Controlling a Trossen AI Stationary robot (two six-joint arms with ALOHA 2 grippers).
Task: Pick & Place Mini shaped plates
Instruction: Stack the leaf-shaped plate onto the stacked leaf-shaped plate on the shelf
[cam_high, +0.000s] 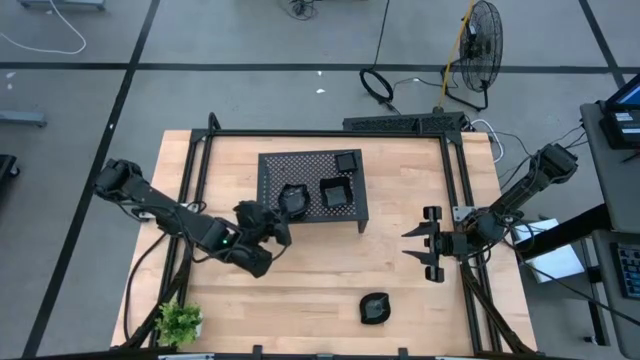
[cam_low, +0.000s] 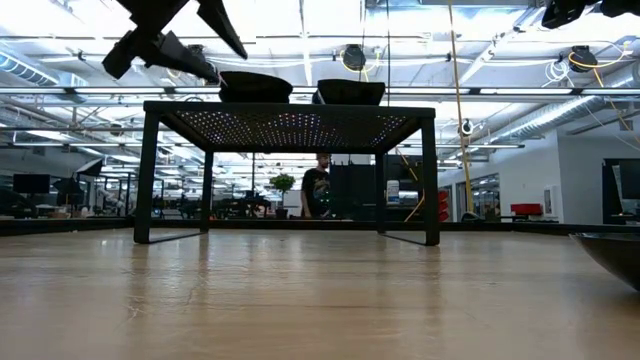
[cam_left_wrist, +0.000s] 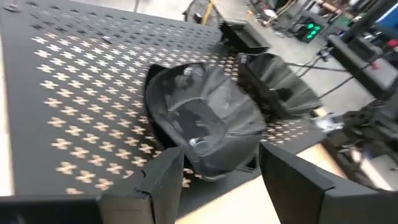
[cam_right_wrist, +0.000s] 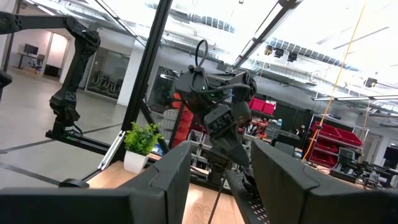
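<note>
From the high view I saw the left gripper (cam_high: 283, 222) at the rack's (cam_high: 275, 165) near-left edge, its fingers spread and nothing between them, just short of a wavy-edged plate (cam_high: 293, 199) lying on the rack. A square plate (cam_high: 333, 193) sat beside that one near the rack's middle, another square plate (cam_high: 347, 160) rested at the far right corner, and a fourth plate (cam_high: 375, 308) lay on the table (cam_high: 300, 290) well apart from the rack, toward the front. The right gripper (cam_high: 420, 243) hung over the table's right side with its fingers wide apart, empty. A small plant (cam_high: 180, 322) stood at the front left corner.

At table height, I saw two plates (cam_low: 255, 86) (cam_low: 350, 91) on top of the rack (cam_low: 290, 125), with the left arm above its left end. A person (cam_low: 318, 188) stood far behind.

Through the left wrist camera, the wavy plate (cam_left_wrist: 202, 121) lay on the perforated top just beyond my open fingers (cam_left_wrist: 165, 177), a square one (cam_left_wrist: 280, 87) past it.

The right wrist camera showed the plant (cam_right_wrist: 142, 146) and the other arm (cam_right_wrist: 214, 109) beyond its parted fingers (cam_right_wrist: 171, 180).
</note>
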